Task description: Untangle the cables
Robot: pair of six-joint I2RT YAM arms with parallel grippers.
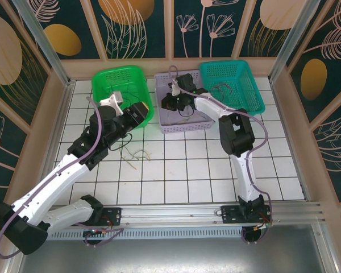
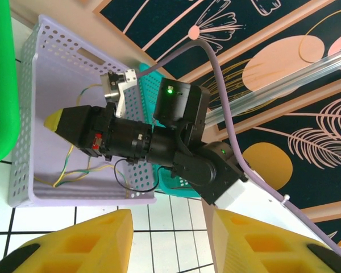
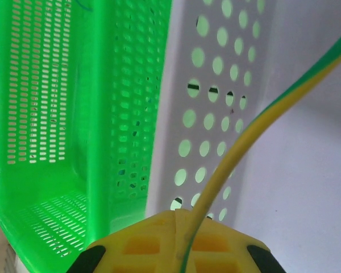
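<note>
right gripper (image 3: 179, 215) clamped on a yellow-green cable (image 3: 261, 122) inside the lilac basket (image 1: 184, 127) at the far edge of the table (image 1: 216, 176). left gripper (image 2: 170, 227) jaws apart, empty. other cables (image 1: 137, 154) lie loose mid-table. looks early, most untangling left.

Three perforated plastic baskets stand in a row at the far side of a white tiled worktop (image 1: 187, 170): green basket (image 1: 122, 85) left, lilac basket (image 1: 187, 126) middle, teal basket (image 1: 233, 85) right. Dark floral wall panels (image 1: 136, 23) rise behind.
</note>
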